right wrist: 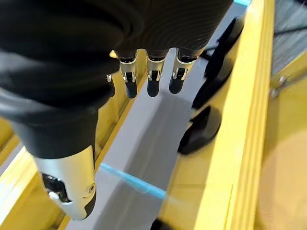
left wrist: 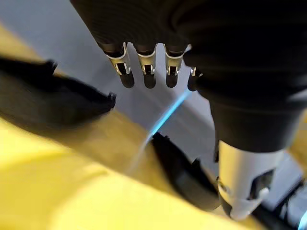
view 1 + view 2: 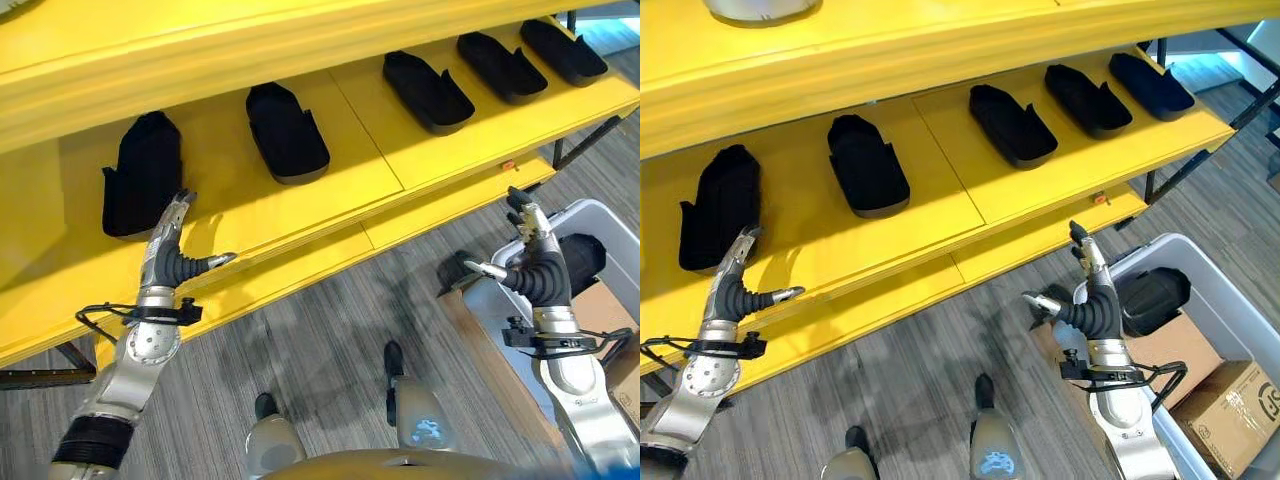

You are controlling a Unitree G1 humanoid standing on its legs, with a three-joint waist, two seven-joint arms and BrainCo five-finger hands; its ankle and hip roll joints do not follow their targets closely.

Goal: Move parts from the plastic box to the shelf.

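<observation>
Parts (image 3: pixel 143 172) sit in a row of five along the yellow shelf (image 3: pixel 300 215). We hold our left hand (image 3: pixel 170 250) empty, fingers straight, near the leftmost. Right hand (image 3: pixel 535 262), likewise spread and empty, hovers beside the plastic box (image 3: pixel 600 215) holding another black part (image 3: pixel 1155 296).

Bright overhead light; sunlit band across yellow shelf (image 3: pixel 330 190); wrist views blurred.

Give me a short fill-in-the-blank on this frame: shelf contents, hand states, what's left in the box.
1. ____ black parts lie in a row on the yellow shelf.
2. Both the left hand and the right hand hold ____.
3. One black part lies in the ____ plastic box.

Missing: five; nothing; grey
</observation>
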